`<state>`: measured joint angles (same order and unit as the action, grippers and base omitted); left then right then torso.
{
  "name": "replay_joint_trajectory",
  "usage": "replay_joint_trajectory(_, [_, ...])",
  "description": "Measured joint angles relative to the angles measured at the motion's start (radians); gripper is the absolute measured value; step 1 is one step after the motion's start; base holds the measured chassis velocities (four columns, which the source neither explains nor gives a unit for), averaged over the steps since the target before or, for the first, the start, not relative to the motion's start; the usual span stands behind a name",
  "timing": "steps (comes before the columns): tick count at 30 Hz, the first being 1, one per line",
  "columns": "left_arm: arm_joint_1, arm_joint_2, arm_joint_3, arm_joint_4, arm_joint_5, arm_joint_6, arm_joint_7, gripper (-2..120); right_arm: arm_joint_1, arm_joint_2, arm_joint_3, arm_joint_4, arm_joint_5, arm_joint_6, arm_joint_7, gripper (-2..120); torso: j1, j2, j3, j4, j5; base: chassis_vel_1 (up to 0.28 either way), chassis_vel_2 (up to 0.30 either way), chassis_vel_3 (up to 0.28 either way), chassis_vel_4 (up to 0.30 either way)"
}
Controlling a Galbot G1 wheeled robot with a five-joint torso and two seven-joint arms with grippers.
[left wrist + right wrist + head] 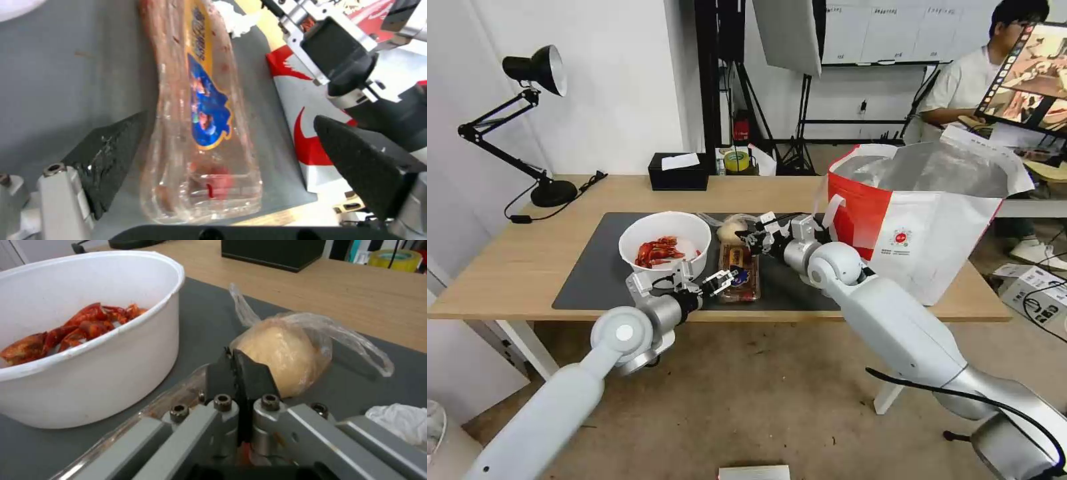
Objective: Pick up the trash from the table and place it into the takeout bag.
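On the table's dark mat [594, 280] lies the clear plastic tray [739, 272], which also appears in the left wrist view [200, 133]. My left gripper [720, 280] [227, 125] is open, one finger on each side of the tray's near end. My right gripper [754, 241] [236, 363] is shut at the tray's far end, just in front of the bagged bun [280, 356] [730, 231]. I cannot tell whether plastic is pinched. The white bowl [664, 247] [89, 350] of red scraps stands left of the tray. A crumpled tissue [400, 421] lies by the bun. The takeout bag [920, 220] stands open at the right.
A black tissue box [678, 171] and a yellow tape roll [736, 161] sit at the table's [520, 260] back edge, with a black desk lamp [537, 133] at the far left. The takeout bag's red wall [307, 146] stands close beside my right gripper.
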<state>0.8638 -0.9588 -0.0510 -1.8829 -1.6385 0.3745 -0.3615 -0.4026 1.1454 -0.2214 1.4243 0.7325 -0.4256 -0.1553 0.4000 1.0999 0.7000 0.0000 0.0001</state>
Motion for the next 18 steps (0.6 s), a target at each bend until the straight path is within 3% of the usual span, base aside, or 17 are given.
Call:
replay_joint_trajectory(16, [-0.019,-0.025,0.029,0.02,0.003,-0.043,-0.02,100,-0.003,0.0,0.004,0.002,0.0,0.0,0.0,0,0.0,0.0,0.0,0.0,-0.0001,0.0,0.0,0.0,0.0])
replay_joint_trajectory(18, [-0.02,-0.023,0.031,0.02,0.004,-0.047,-0.02,95,-0.003,0.001,0.005,0.002,0.0,0.0,0.001,0,0.0,0.0,0.0,0.0,-0.0001,0.0,0.0,0.0,0.0])
